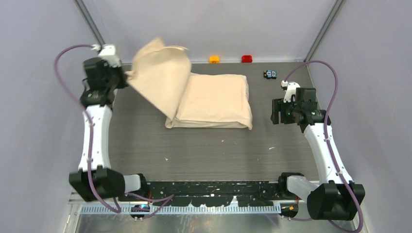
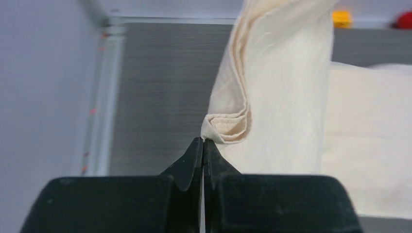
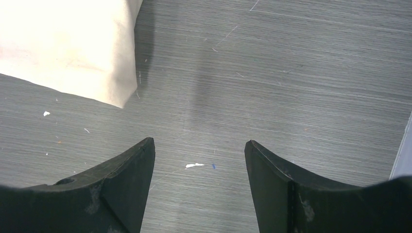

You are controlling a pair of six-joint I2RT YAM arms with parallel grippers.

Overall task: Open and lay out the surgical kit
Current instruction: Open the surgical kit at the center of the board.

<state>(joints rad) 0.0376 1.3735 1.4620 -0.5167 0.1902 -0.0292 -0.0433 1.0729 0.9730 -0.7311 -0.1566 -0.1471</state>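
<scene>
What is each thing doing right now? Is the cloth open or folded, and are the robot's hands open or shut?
cloth: mostly folded, one flap lifted off its left side.
left hand: shut, pinching the flap's corner.
right hand: open, holding nothing, right of the cloth.
orange block: resting at the far edge, untouched.
red block: resting at the far edge, untouched.
black-and-blue gadget: lying untouched.

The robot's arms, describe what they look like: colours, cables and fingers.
The left arm and the right arm are alike: white shells on the long links, black joints and black bases. A purple cable loops along each from base to wrist. The left gripper and the right gripper are matte black, with fingers that taper to narrow tips.
</scene>
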